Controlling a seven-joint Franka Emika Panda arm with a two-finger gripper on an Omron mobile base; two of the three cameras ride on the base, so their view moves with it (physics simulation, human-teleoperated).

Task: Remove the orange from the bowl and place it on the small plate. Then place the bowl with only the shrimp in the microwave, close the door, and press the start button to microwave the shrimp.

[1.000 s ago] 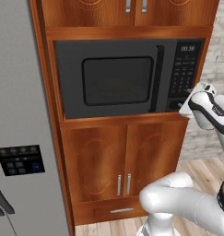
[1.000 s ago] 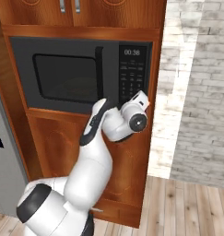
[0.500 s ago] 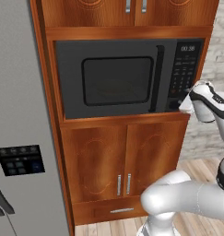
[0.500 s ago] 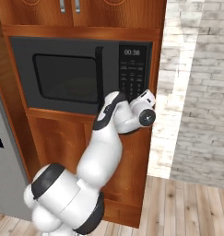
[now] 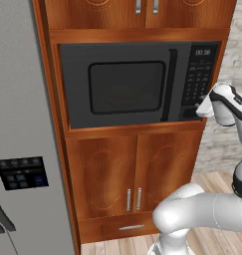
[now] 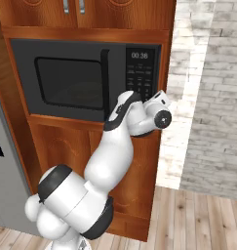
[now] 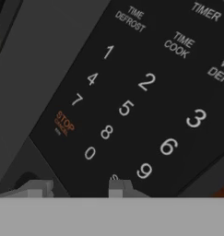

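The black microwave (image 5: 127, 84) (image 6: 71, 80) sits in a wooden cabinet column with its door shut. Its dark window hides whatever is inside. The orange, bowl, shrimp and small plate are out of view. My gripper (image 5: 201, 105) is at the bottom of the keypad (image 5: 198, 79) (image 6: 139, 80), very close to the panel. In the hand view the gripper (image 7: 77, 188) has its fingertips (image 7: 118, 186) a short way apart with nothing between them, just below the 0 and 9 keys. An orange STOP label (image 7: 63, 123) is to the left. A white mark above one fingertip is cut off and unreadable.
A grey fridge (image 5: 18, 124) with a dispenser panel (image 5: 23, 172) stands left of the cabinet. Wooden cabinet doors (image 5: 132, 174) are below the microwave. A pale brick wall (image 6: 207, 97) is to the right, above a wood floor (image 6: 203, 219).
The hand has moved up and to the right, near the lower part of the keypad. The microwave door stays shut.
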